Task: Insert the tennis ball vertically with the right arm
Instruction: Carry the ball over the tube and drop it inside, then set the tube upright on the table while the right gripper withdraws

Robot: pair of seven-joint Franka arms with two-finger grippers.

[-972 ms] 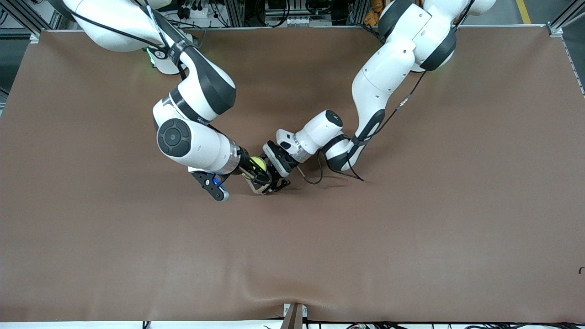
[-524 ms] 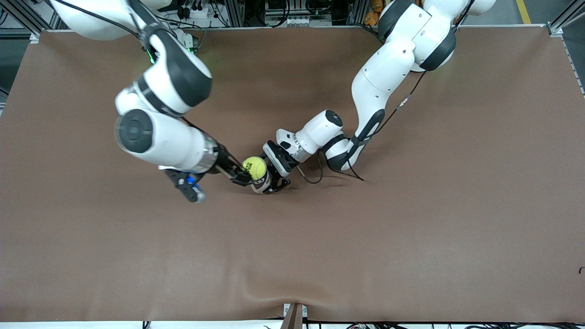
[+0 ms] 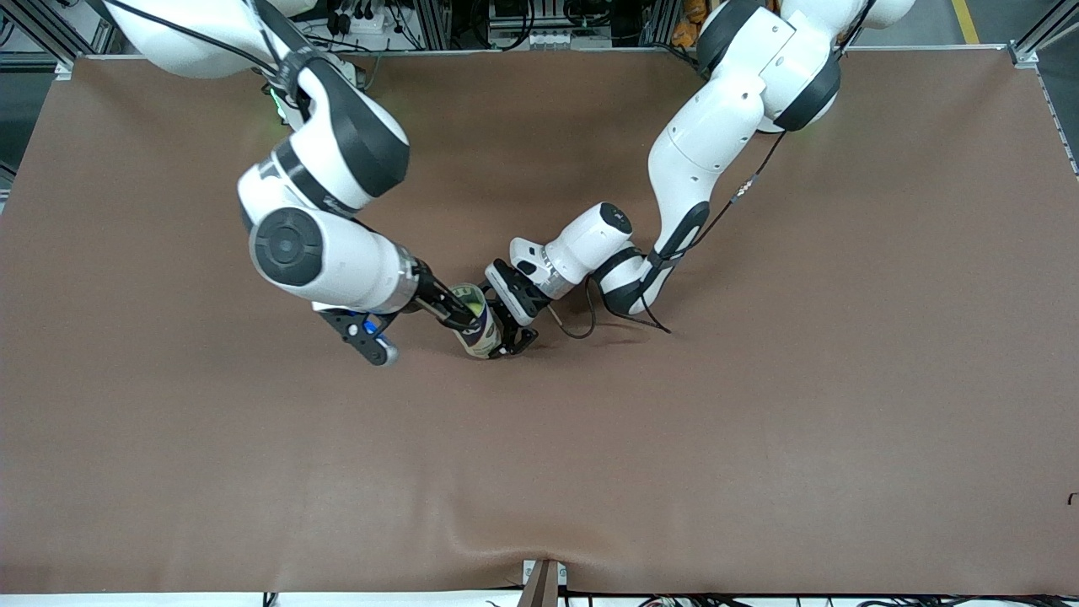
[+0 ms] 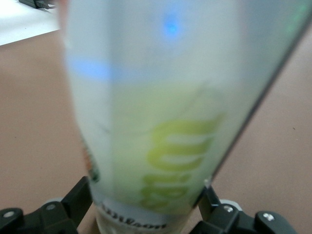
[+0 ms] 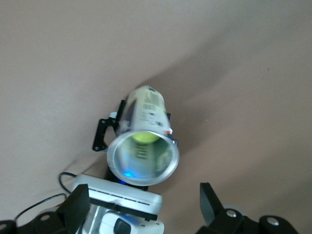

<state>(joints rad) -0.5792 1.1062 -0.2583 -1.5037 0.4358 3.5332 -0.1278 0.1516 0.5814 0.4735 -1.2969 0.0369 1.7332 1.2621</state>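
Clear plastic ball tube with printed label [image 3: 477, 324] stands upright mid-table, left gripper [image 4: 146, 214] straddling its base to steady it; grip state unclear. Yellow-green tennis ball [image 5: 145, 138] now sits at the tube's bottom; half a second ago it perched on the rim. Right gripper [image 5: 146, 204] hangs above the mouth, fingers spread, empty.

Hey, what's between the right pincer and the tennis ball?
Only air: in the right wrist view, the open right pincer hangs over the uncapped can, with the tennis ball inside.
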